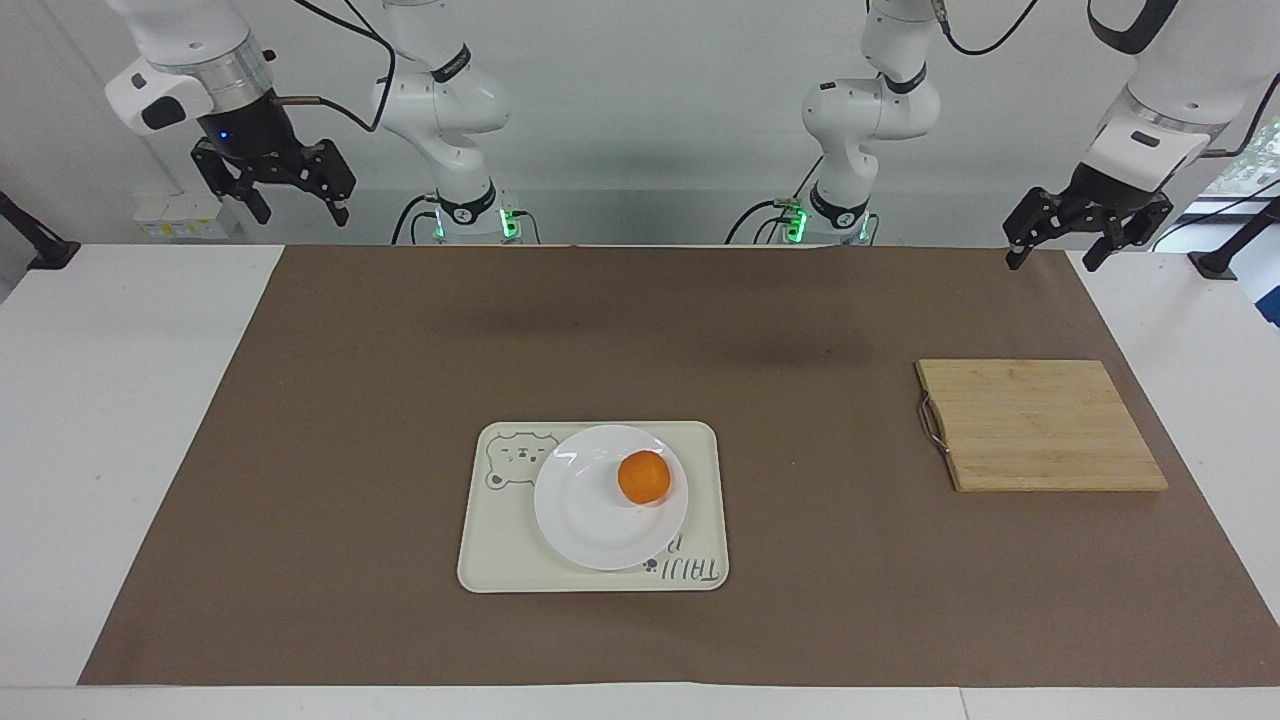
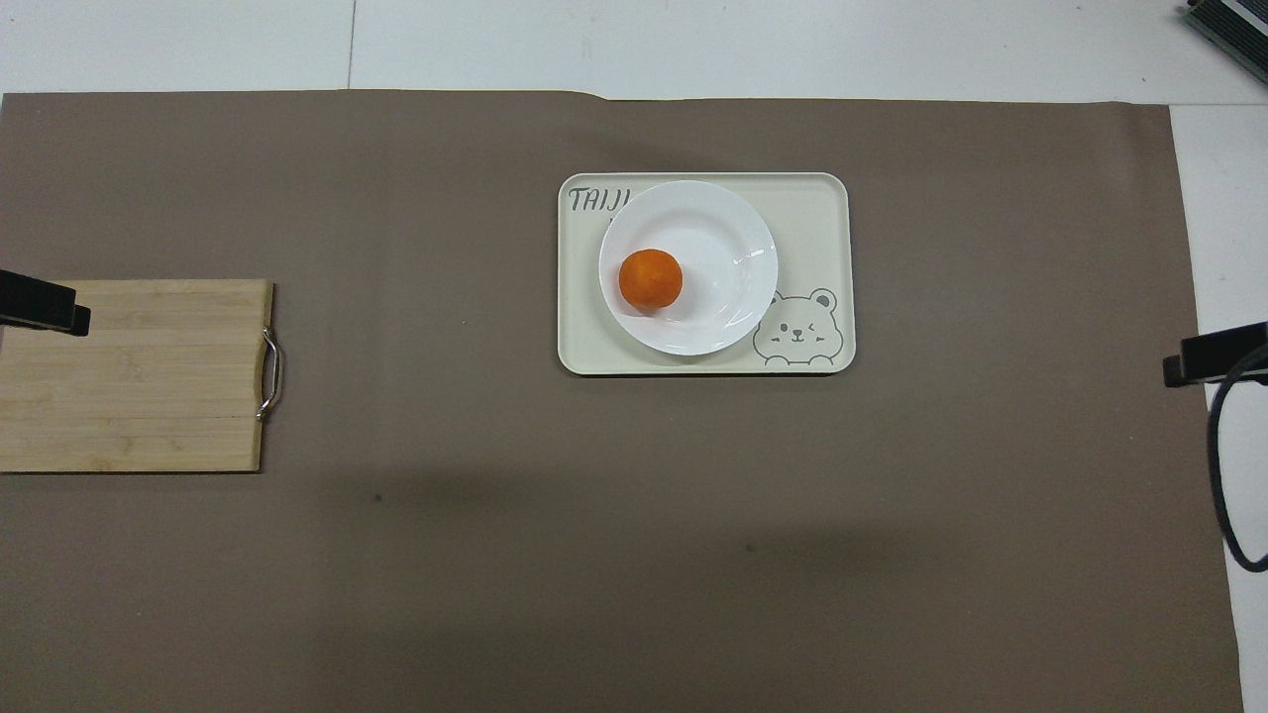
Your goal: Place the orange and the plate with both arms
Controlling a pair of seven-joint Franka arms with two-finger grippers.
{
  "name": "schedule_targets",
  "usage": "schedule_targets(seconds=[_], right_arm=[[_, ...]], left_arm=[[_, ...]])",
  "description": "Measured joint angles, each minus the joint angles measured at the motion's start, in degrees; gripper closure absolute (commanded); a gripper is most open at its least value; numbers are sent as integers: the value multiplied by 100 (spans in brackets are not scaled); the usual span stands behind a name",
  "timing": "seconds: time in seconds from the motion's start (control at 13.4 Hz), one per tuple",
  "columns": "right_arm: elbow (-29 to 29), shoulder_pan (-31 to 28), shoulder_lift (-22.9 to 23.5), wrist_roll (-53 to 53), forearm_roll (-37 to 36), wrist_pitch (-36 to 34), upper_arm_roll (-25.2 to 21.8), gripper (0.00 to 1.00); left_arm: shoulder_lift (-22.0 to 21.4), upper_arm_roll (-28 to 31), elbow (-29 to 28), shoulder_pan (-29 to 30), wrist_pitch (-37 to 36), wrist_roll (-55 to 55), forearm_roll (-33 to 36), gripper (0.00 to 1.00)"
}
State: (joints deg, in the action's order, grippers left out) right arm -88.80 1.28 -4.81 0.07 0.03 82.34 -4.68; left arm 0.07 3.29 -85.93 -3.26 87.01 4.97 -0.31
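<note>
The orange [image 1: 643,477] [image 2: 650,279] lies on the white plate [image 1: 585,525] [image 2: 728,233], off centre toward the left arm's end. The plate sits on a cream bear tray [image 1: 490,565] [image 2: 817,213] in the middle of the brown mat. My right gripper [image 1: 302,216] is open and empty, raised high at the right arm's end of the table, far from the plate. My left gripper [image 1: 1052,262] is open and empty, waiting over the mat's corner at the left arm's end. In the overhead view only one finger of each shows: left [image 2: 40,303], right [image 2: 1204,356].
A bamboo cutting board [image 1: 1040,425] [image 2: 129,376] with a metal handle lies at the left arm's end of the mat. The brown mat [image 1: 350,400] covers most of the white table.
</note>
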Motion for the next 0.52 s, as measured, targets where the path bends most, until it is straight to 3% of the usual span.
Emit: schedule_targets(seconds=[0.52], right_arm=[[-197,118,-62,-24,-155,66,42,0]], left_arm=[[0,0,0,0,0,0,0,0]])
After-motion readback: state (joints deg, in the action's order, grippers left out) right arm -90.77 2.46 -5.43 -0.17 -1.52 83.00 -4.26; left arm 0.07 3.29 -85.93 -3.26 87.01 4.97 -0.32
